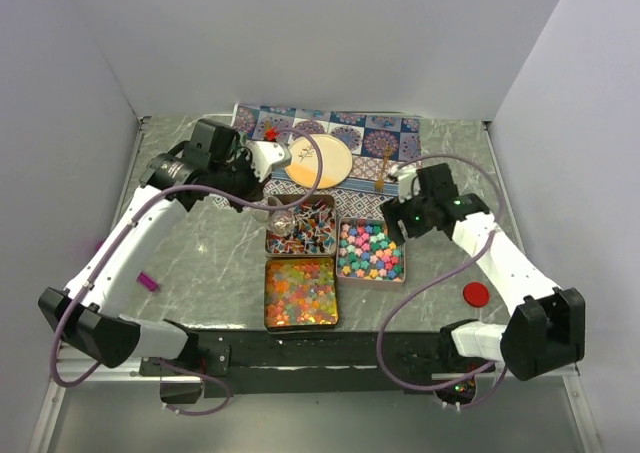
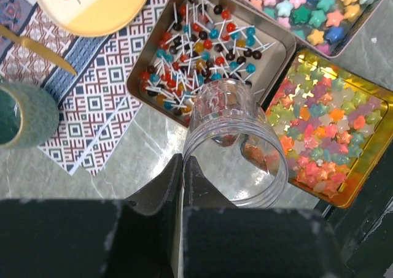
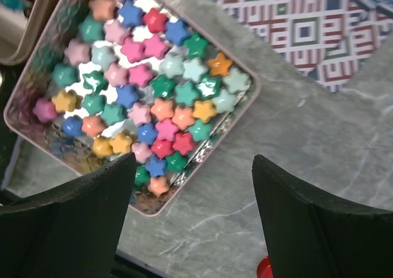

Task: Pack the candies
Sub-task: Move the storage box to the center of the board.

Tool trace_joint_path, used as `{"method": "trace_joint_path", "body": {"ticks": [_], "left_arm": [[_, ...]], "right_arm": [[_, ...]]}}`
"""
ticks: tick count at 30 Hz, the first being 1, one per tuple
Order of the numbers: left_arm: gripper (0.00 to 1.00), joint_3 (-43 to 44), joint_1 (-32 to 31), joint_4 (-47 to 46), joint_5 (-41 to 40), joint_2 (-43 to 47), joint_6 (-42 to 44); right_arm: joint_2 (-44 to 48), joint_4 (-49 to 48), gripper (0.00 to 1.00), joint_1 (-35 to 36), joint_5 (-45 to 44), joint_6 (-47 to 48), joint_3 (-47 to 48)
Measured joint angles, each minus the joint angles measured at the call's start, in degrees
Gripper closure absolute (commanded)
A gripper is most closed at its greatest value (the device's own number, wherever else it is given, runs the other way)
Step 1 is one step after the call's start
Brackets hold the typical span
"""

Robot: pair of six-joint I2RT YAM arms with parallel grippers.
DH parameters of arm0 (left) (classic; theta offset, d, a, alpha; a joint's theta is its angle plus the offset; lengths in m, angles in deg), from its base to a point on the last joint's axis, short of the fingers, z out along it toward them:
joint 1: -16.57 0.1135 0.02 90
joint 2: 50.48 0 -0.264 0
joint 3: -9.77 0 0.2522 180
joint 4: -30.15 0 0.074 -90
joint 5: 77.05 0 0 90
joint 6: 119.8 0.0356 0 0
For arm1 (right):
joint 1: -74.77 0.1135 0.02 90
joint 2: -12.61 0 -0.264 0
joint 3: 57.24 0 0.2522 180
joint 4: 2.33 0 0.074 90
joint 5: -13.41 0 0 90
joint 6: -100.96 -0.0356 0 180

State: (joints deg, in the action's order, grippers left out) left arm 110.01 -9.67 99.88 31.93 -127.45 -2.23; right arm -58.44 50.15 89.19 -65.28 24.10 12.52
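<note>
3 tins (image 1: 266,293) of candies (image 1: 300,291) sit full on the tabletop (image 1: 200,253), so packing seems barely begun: the left hand (image 2: 182,167) is clenched on the rim of a clear, seemingly near-empty jar (image 2: 233,149) above them, while the right hand (image 3: 193,167) hovers spread open by the star pieces (image 3: 141,100).

1. Bare marble lies open left of the gummy tray (image 1: 267,293); only the purple scoop (image 1: 148,281) sits there, well apart.
2. Right of the star tray (image 1: 404,263), the tabletop is free up to the red lid (image 1: 476,294).
3. The clear jar (image 2: 236,143), pinched in the left gripper (image 2: 183,164), hangs over one corner of the lollipop tray (image 2: 270,54) and blocks it.
4. Behind the trays, the plate (image 1: 320,160) and green cup (image 2: 24,115) crowd the mat.
</note>
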Motion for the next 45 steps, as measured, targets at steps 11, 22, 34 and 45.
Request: {"method": "trace_joint_path", "body": {"ticks": [11, 22, 34, 45], "left_arm": [[0.99, -0.3, 0.2, -0.7, -3.2, 4.2, -1.5], [0.99, -0.3, 0.4, -0.7, -5.0, 4.4, -0.7], [0.99, -0.3, 0.4, -1.8, -5.5, 4.4, 0.5], [0.99, -1.0, 0.4, -3.0, -5.6, 4.4, 0.9]], "right_arm": [[-10.3, -1.9, 0.21, 2.1, -8.8, 5.1, -1.7], [-12.7, -2.1, 0.22, -2.8, -12.9, 9.3, -3.5], [-18.1, -0.4, 0.23, -15.3, -17.9, 12.2, -2.2], [-20.4, 1.9, 0.17, -18.7, -19.2, 13.5, 4.6]]}}
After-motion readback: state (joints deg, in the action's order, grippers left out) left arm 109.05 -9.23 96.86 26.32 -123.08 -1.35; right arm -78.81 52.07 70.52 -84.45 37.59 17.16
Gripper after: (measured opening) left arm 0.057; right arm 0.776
